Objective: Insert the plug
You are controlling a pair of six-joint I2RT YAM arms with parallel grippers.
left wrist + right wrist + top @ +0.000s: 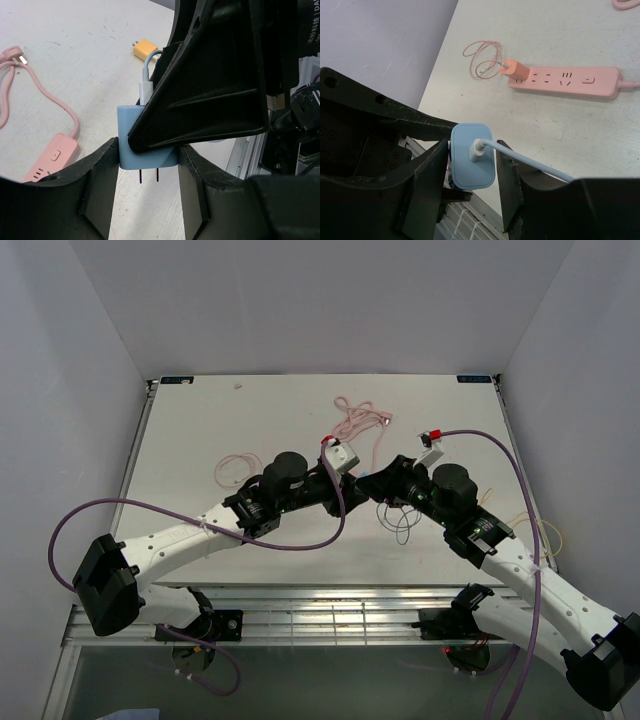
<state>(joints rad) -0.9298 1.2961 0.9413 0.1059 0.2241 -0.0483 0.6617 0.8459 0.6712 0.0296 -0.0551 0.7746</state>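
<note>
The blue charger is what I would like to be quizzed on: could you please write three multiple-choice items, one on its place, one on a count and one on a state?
1. Where is the blue charger?
A. lying flat beside the strip
B. off the table, between the left gripper's jaws
C. plugged into the strip

2. How many metal prongs show under it?
A. one
B. two
C. three

3. How is the white cable plug?
A. seated in the charger
B. loose on the table
C. missing altogether

Answers:
1 B: the left wrist view shows the jaws pressed on its sides, with bare table behind.
2 B: two thin pins stick out of its base.
3 A: the right wrist view shows it pushed into the charger's face.
</note>
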